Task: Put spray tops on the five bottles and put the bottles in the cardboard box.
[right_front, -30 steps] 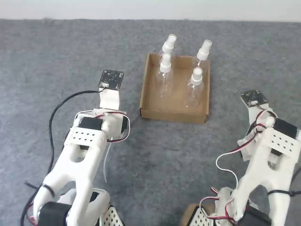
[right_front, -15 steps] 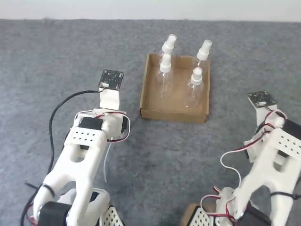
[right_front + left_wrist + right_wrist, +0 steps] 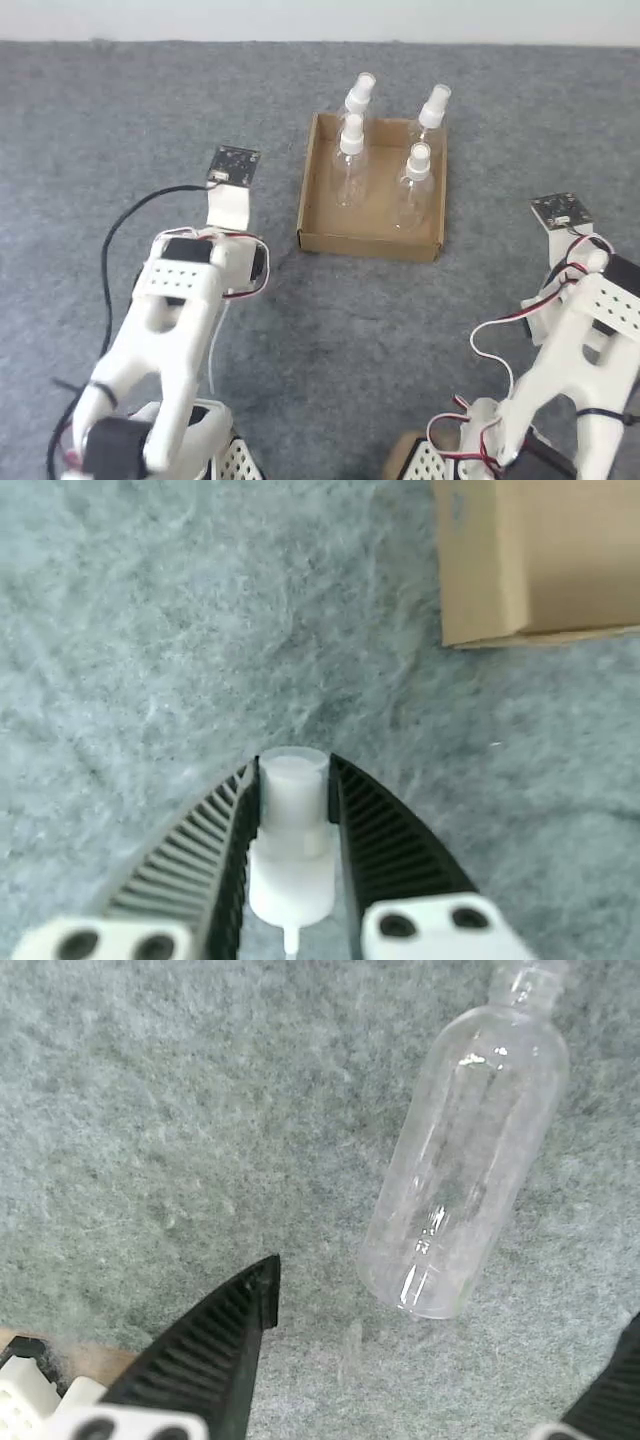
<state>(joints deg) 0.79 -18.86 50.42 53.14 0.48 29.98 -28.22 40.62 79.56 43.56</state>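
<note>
High view has four capped bottles (image 3: 350,165) standing in the cardboard box (image 3: 370,245) — one left, I'd say — the fifth bottle (image 3: 465,1160) lies uncapped on the carpet (image 3: 150,1110) under the right gripper (image 3: 450,1295), jaws spread, while the left gripper (image 3: 292,768) pinches a spray top (image 3: 292,840).

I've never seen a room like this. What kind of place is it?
Probably a robot practice table in a lab or workshop. The white left arm and right arm stand on a grey felt cover, the left claw grips a spray top, and a cardboard box holds clear bottles.
</note>
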